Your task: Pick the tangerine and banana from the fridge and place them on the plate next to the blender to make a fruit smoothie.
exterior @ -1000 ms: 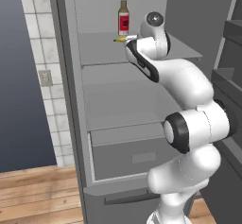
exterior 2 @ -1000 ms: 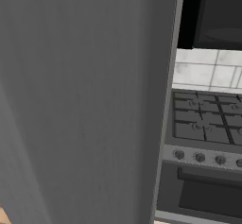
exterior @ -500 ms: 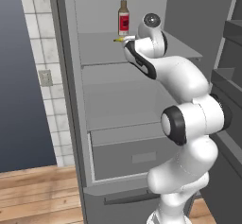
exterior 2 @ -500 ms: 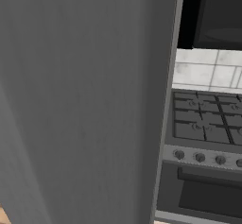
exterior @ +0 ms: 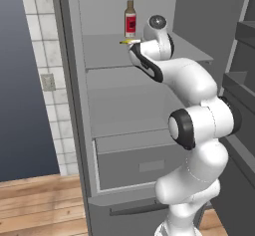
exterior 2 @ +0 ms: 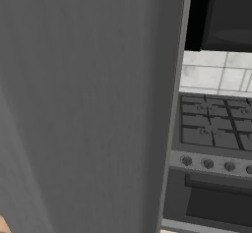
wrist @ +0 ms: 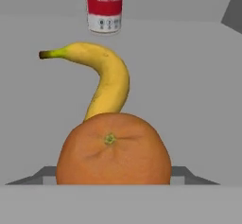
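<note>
White arm reaches up to the fridge [exterior: 99,105] top shelf; my jaws' state I cannot tell. Smooth tangerine [wrist: 113,150] fronts the curved banana [wrist: 106,81].

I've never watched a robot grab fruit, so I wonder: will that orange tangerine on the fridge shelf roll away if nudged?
Probably yes. The tangerine looks round and smooth, sitting on a flat grey shelf, so a sideways nudge would likely roll it. The banana lies just behind it and might stop a backward roll. Its skin looks firm, so it should hold its shape.
</note>
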Motion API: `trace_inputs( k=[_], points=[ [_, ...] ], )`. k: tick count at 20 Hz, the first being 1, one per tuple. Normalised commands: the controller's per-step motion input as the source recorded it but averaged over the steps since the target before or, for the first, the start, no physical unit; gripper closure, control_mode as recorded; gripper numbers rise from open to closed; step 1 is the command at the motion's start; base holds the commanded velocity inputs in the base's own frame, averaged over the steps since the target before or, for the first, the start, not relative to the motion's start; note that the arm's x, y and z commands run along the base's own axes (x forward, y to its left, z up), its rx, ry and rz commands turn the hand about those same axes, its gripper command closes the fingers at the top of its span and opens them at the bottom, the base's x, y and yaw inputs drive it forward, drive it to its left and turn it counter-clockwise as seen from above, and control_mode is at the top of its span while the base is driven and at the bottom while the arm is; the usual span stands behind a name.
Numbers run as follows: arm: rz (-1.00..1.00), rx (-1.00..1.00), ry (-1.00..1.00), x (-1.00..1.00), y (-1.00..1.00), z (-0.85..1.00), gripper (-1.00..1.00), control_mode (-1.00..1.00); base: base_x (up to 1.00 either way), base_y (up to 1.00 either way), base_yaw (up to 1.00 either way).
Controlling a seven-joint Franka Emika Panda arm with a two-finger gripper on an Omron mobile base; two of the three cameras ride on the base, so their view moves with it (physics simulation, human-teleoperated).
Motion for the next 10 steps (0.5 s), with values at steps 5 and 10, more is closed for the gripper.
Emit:
trace_inputs(
  k=[5, 10],
  points=[
    [0.03, 0.00, -0.07, -0.06, 0.05, 0.01, 1.00, -1.00, 0.00, 0.00, 0.00],
    [0.01, 0.00, -0.10, -0.79, 0.06, 0.09, 1.00, -1.00, 0.00, 0.00, 0.00]
  ],
)
